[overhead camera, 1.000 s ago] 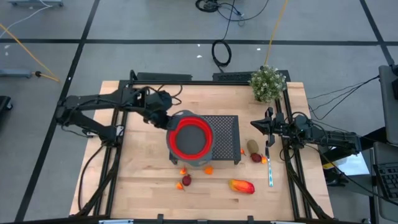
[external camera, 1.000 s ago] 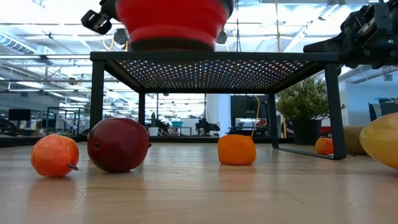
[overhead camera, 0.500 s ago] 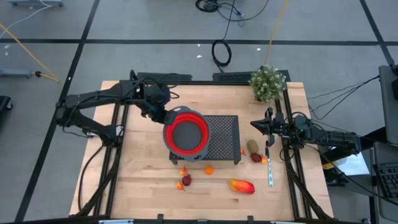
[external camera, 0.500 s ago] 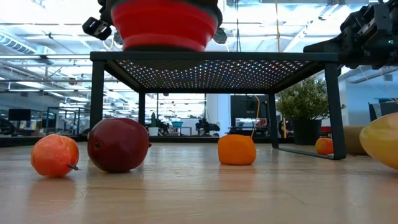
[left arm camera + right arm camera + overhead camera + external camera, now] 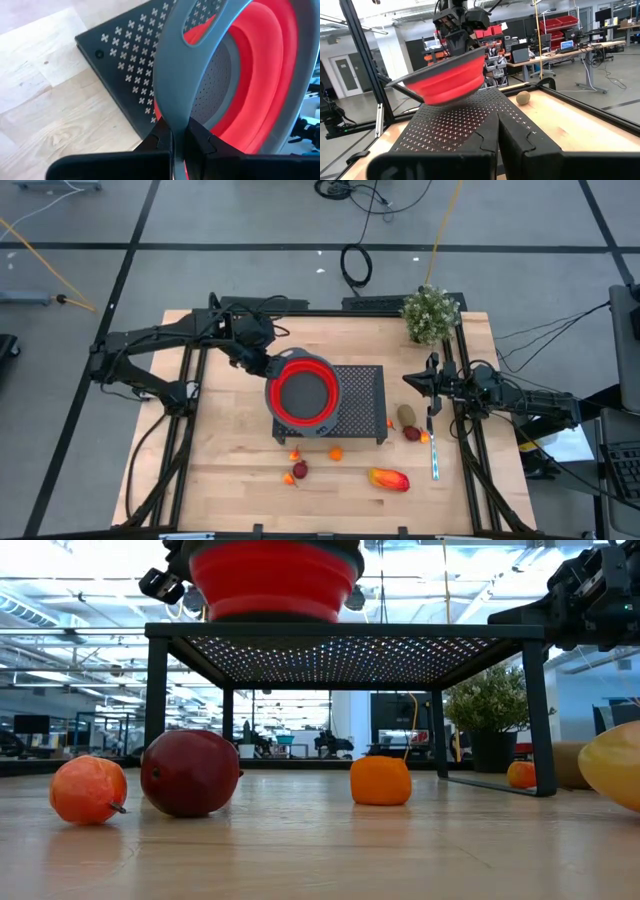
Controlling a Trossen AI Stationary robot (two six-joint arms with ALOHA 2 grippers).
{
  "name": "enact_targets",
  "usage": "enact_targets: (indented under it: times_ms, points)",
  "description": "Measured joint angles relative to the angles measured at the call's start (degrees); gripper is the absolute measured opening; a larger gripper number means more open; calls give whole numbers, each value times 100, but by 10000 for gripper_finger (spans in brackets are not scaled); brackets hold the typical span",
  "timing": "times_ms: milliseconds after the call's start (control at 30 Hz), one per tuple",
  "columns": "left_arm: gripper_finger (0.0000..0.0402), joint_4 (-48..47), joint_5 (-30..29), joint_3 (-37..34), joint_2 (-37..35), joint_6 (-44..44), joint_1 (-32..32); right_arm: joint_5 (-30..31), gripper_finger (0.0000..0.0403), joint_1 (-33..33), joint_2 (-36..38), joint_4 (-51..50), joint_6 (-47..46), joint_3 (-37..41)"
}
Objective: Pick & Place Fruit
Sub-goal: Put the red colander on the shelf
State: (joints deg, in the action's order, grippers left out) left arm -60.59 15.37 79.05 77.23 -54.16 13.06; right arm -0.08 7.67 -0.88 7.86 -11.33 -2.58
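**No fruit placed yet**

All fruit [image 5: 388, 478] lies on the table [image 5: 230, 470], from 6 to 3 o'clock of the rack [image 5: 355, 395]. The left gripper [image 5: 179, 142] pinches the bowl [image 5: 303, 394] rim, tilted over the rack's 9 o'clock edge. The right gripper [image 5: 497, 131] waits pressed together at 3 o'clock.

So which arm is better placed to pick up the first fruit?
Probably the right. The right gripper is shut and empty, beside the brown fruit and dark red fruit. The left gripper is shut on the red bowl over the rack.
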Motion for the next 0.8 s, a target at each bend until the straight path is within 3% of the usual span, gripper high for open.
enact_targets:
  times_ms: [800]
  points:
    - [6,-33,34,-7,243,8,-72,-2,0,0,-1,2,0,1]
